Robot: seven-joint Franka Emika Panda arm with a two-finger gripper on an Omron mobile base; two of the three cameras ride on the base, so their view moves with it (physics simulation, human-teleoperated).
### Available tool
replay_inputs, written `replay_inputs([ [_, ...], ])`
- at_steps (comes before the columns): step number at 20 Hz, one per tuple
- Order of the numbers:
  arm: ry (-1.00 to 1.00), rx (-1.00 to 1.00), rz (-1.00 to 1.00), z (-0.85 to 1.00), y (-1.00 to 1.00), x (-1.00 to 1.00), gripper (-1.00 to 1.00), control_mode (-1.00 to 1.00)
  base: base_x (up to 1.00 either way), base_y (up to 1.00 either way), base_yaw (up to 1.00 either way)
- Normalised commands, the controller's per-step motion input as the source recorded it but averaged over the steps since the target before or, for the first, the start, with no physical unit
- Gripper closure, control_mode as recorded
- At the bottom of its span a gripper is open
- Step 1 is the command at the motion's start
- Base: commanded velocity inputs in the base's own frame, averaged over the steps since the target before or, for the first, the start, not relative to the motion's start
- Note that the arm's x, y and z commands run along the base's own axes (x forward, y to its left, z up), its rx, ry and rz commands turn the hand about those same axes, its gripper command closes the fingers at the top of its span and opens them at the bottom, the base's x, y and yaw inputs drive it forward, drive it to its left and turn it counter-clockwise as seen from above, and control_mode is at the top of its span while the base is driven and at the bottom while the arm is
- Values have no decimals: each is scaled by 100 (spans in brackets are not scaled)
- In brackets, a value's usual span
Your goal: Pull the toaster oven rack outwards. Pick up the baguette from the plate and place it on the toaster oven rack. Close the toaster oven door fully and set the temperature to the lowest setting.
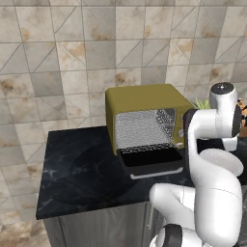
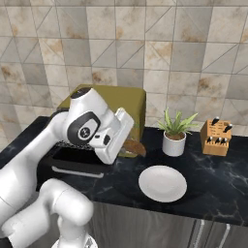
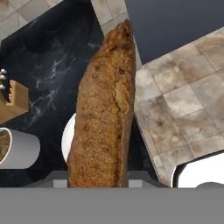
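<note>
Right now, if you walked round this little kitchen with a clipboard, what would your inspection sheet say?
Surface: black marbled stone counter over grey cabinets.
Job's things: boxy olive-yellow toaster oven, its dark glass door folded down open, silvery wire rack visible in the cavity; round white plate bare; orange-brown baguette off the plate, lifted beside the oven.
Clutter: potted green plant in a white pot; wooden knife block.
Grippers: the two-finger gripper is shut on the baguette.
Cables: nothing seen.
Surroundings: beige and grey tiled wall behind the counter.
</note>
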Motion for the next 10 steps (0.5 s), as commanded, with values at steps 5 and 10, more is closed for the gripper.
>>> replay_inputs([
  [5, -2, 1, 1, 0, 40, 0, 100, -100, 0, 0, 0],
  [10, -20, 2, 18, 0, 42, 0, 100, -100, 0, 0, 0],
])
